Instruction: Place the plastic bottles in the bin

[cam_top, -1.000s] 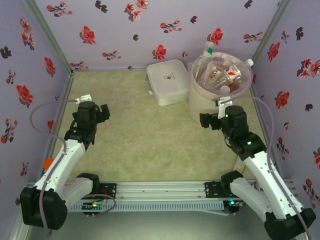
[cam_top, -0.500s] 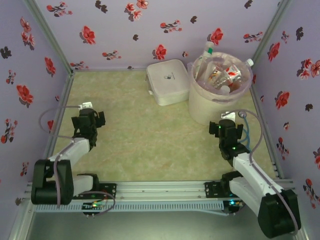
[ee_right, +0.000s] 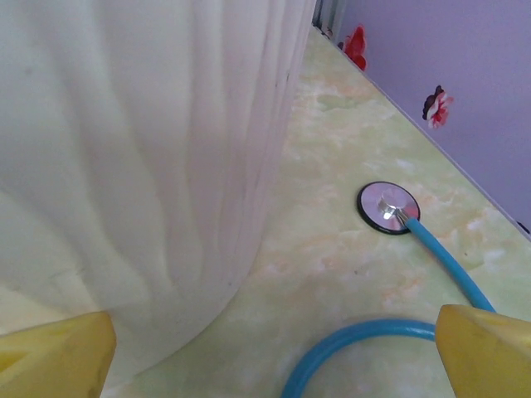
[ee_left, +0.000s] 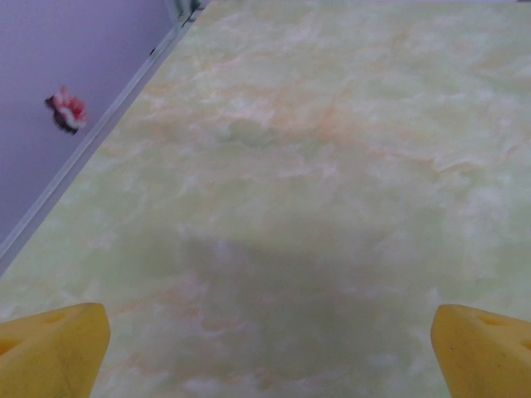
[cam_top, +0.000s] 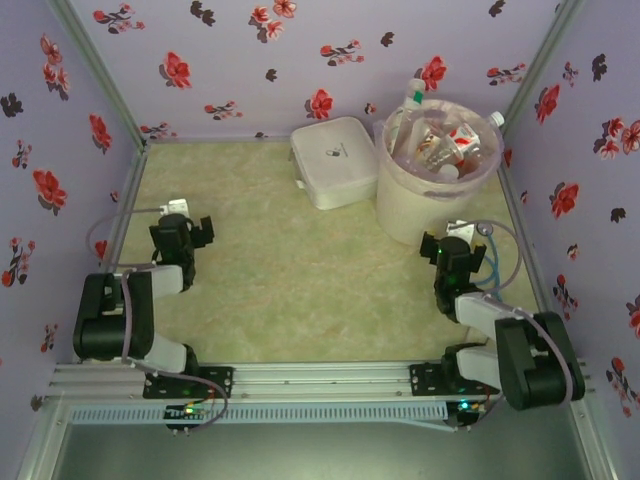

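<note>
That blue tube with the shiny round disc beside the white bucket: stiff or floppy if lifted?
Probably floppy: the blue tube lies in a loose curve, so it would likely droop. The shiny round disc looks like metal, so that end may hang lowest. Lying flat, it should slide, not roll.

1 bin (cam_top: pixel 415 205), 1 box (cam_top: pixel 335 163), 1 stethoscope (ee_right: pixel 390 207)

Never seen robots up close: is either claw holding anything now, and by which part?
Nothing is held. The left gripper and the right gripper are both open and empty.
</note>
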